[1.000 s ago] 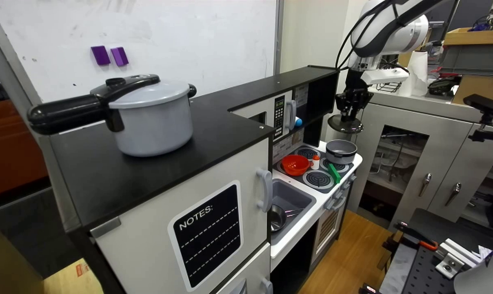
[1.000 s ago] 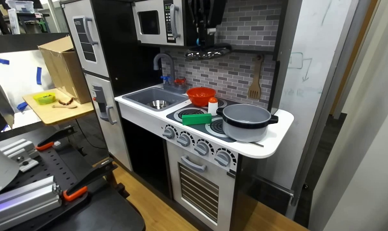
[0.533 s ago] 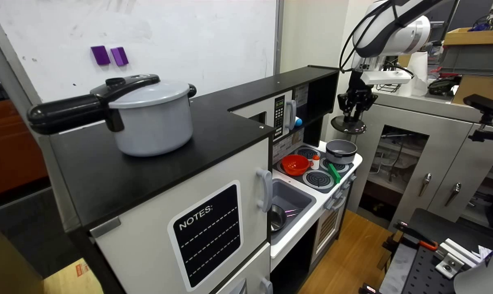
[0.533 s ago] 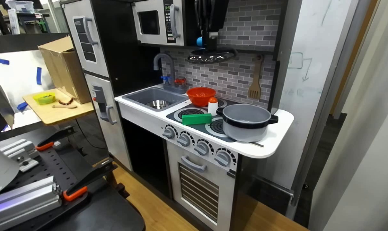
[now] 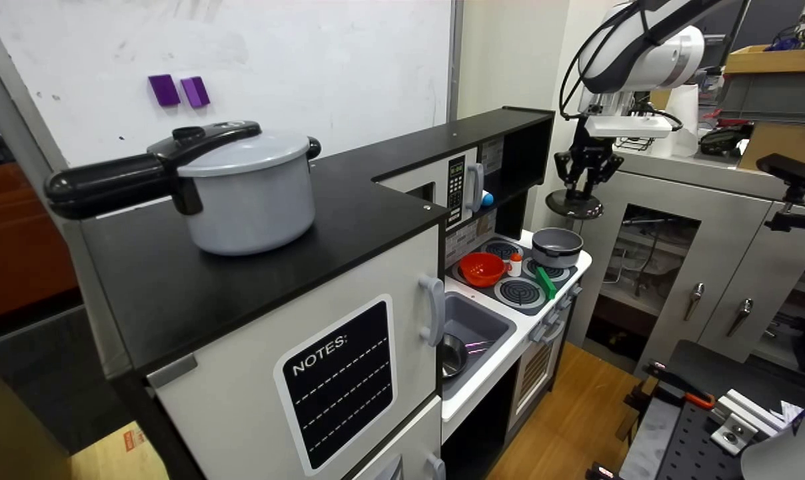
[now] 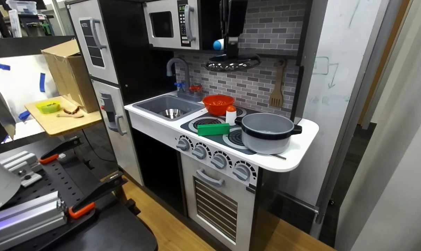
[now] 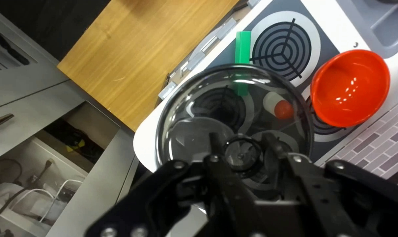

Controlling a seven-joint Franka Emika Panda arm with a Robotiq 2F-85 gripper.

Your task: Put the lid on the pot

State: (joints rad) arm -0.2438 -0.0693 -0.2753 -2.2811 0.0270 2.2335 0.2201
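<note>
High over the stove (image 6: 235,138), well apart from it, we find the lid (image 6: 233,63) hanging from the gripper (image 7: 242,144). The wrist view shows the jaws drawn narrow about its knob (image 7: 241,155), one on each side; we record the lid as held. The pot (image 6: 264,143) stands upright on the right end of the stove, uncovered.

We judge the step in hand to be the carry: the lid is up, not yet seated. In the wrist view the pot shows through the lid, off its middle toward the stove's right end, so the two do not look centred; camera angle may account for part of this. The next move, we judge, calls for a shift that way, then a slow, level descent. The shaker (image 6: 231,118) stands just beside the pot's left handle, with the bowl (image 6: 217,105) just left of the shaker and the block (image 6: 213,129) on the near side; a low approach from the left could knock the shaker.

The lid is a clear, shallow dome with a dark rim and strong reflections. Its right edge looks slightly higher in an exterior view; whether that is true tilt we cannot tell. The pot is grey and round, with a black band below its mouth and stub handles left and right.
</note>
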